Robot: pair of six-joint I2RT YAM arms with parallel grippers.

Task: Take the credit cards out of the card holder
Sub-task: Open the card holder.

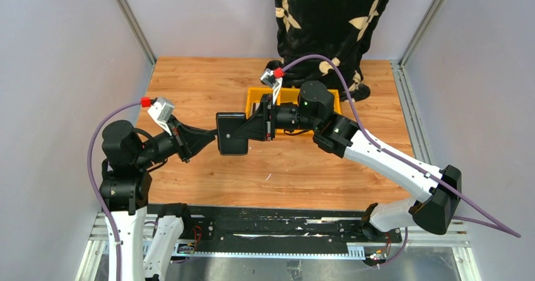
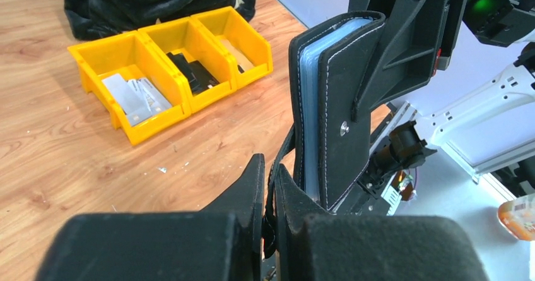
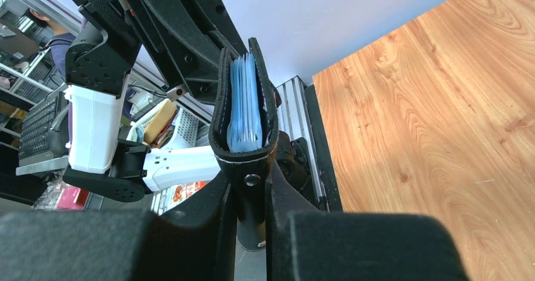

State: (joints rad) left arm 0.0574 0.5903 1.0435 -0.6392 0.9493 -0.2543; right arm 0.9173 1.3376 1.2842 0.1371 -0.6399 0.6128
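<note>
The black card holder [image 1: 231, 134] hangs in mid-air between both arms, above the wooden table. My left gripper [image 1: 211, 139] is shut on a thin black flap of it; in the left wrist view the flap runs up from my gripper [image 2: 270, 167] to the card holder [image 2: 337, 104]. My right gripper [image 1: 253, 126] is shut on the opposite end, by the snap stud, in the right wrist view [image 3: 251, 183]. The holder [image 3: 221, 104] stands slightly open, showing grey-blue sleeves [image 3: 245, 101]. I cannot make out separate credit cards inside it. Several pale cards [image 2: 135, 95] lie in a yellow bin.
A row of three yellow bins [image 2: 154, 113] sits at the table's back centre [image 1: 255, 93], partly behind my right arm; the middle one holds black items [image 2: 192, 72]. A dark patterned plush cloth rests on the back of the table.
</note>
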